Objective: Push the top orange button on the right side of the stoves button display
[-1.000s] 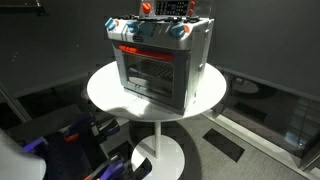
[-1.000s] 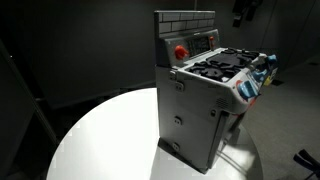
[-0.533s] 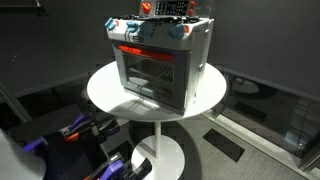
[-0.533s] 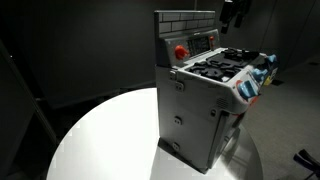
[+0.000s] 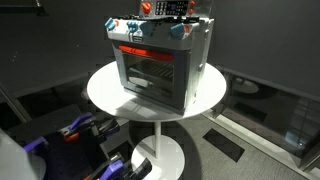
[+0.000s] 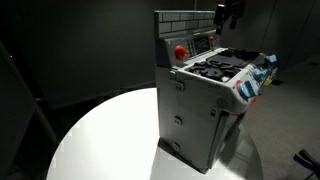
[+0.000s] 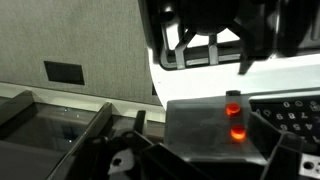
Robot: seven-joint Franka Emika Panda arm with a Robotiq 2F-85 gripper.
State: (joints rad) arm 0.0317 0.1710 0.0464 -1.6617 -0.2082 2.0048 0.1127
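Observation:
A grey toy stove (image 5: 160, 65) (image 6: 200, 100) stands on a round white table (image 5: 105, 90) (image 6: 100, 140). Its upright back panel carries a display (image 6: 205, 42) with a big red knob (image 6: 181, 52) on one side. In the wrist view two lit orange buttons sit one above the other on the grey panel, the top button (image 7: 233, 110) above the lower one (image 7: 237, 133). My gripper (image 6: 224, 20) (image 7: 244, 66) hangs just above the panel's end, over the buttons and not touching them. Its fingers look open and hold nothing.
Black burners (image 6: 222, 65) and coloured front knobs (image 6: 250, 88) cover the stove top. The oven door (image 5: 150, 72) faces the table's edge. A grey wall stands behind. Equipment lies on the floor (image 5: 80, 135) by the table's pedestal.
My gripper has moved from beyond the stove's back corner toward the display panel and slightly lower. The stove has not moved.

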